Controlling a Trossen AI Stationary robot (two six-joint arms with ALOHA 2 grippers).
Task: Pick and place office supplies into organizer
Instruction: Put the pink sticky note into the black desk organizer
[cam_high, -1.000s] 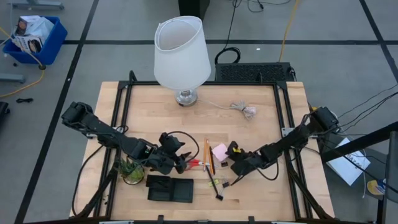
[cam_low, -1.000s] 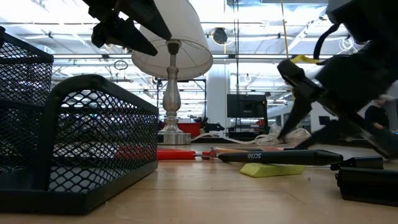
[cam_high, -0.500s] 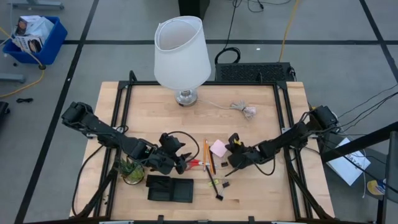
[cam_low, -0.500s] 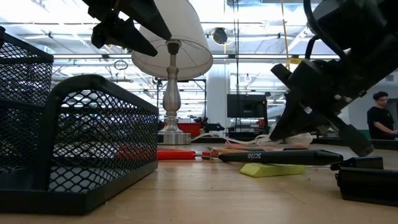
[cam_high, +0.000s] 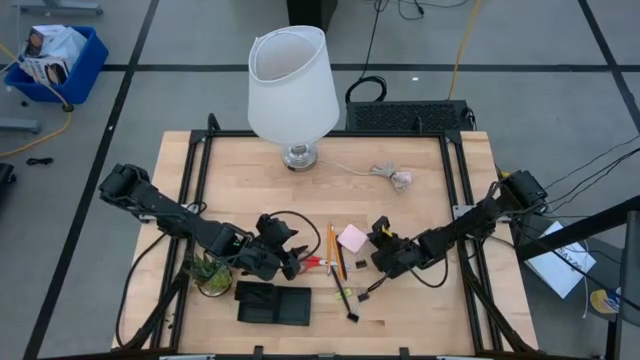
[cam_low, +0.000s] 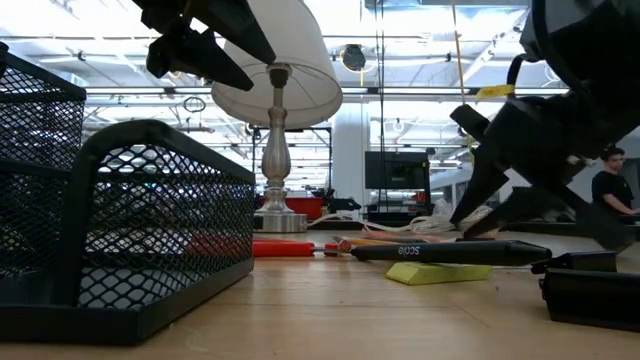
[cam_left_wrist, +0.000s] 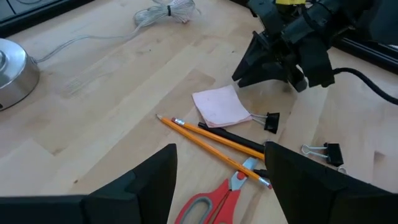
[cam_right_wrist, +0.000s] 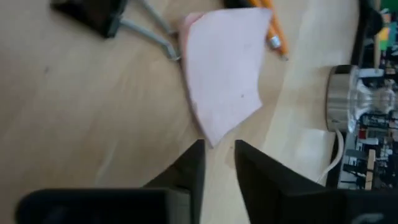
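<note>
High view looks straight down, far off, whole table (cam_high: 400, 215) in frame centre. Low view sits at tabletop level, facing the room, organizer (cam_low: 120, 235) close at left of frame. Left wrist view looks forward over the wood, mid-range. Right wrist view is very close above the sticky-note pad (cam_right_wrist: 224, 68). All four share that pad; lamp (cam_high: 292, 85) shows in high and low.

Hidden and cut-off parts

The organizer (cam_low: 120, 230) runs off the low view's left edge — its mesh veils the scissors (cam_low: 262, 247) (only red shows through). In the right wrist view a binder clip (cam_right_wrist: 93, 15) is cropped, and the lamp base (cam_right_wrist: 345, 96) is blurred.
</note>
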